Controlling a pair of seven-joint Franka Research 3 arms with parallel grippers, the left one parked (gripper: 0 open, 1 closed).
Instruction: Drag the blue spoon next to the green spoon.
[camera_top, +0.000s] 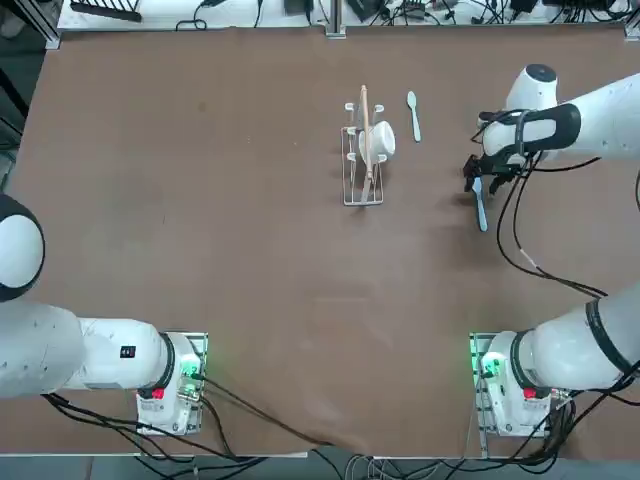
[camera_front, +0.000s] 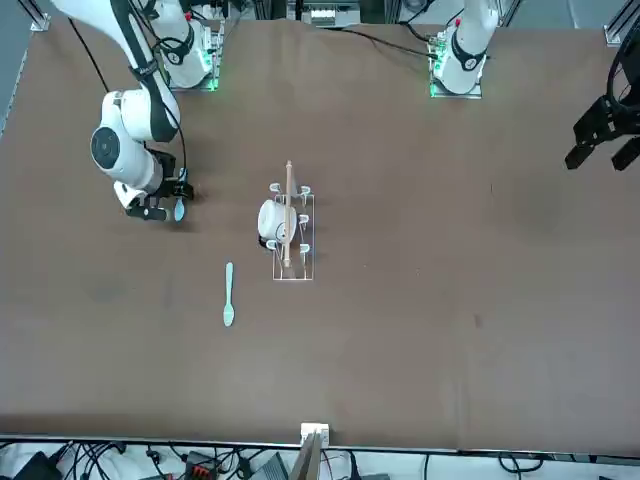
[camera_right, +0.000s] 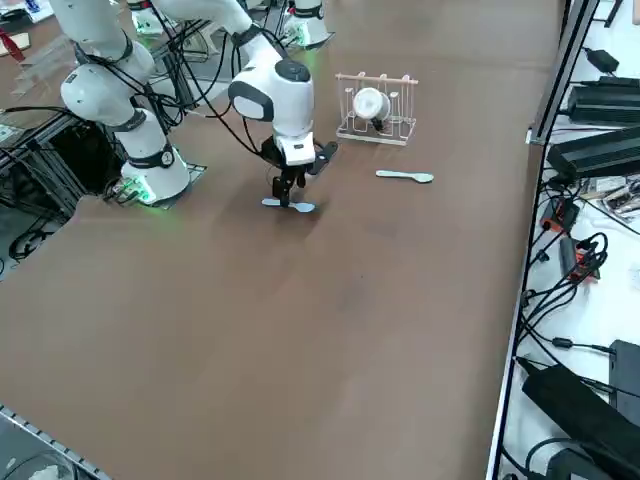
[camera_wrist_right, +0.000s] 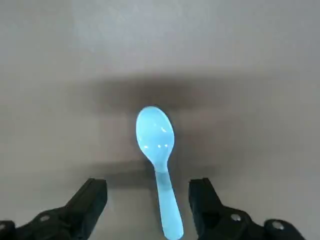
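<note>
Currently the right gripper (camera_wrist_right: 150, 200) is held low over the table (camera_top: 200, 200), its fingers (camera_wrist_right: 90, 200) spread to either side of the blue spoon's (camera_wrist_right: 159, 165) handle without touching it. The green spoon (camera_top: 413, 114) is seen well apart, just beside a wire rack (camera_top: 364, 160).

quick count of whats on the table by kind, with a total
spoons: 2, the blue spoon lying between the open fingers of the right gripper, and the green spoon beside the rack
wire rack: 1
white cup: 1, held in the rack
total: 4
</note>
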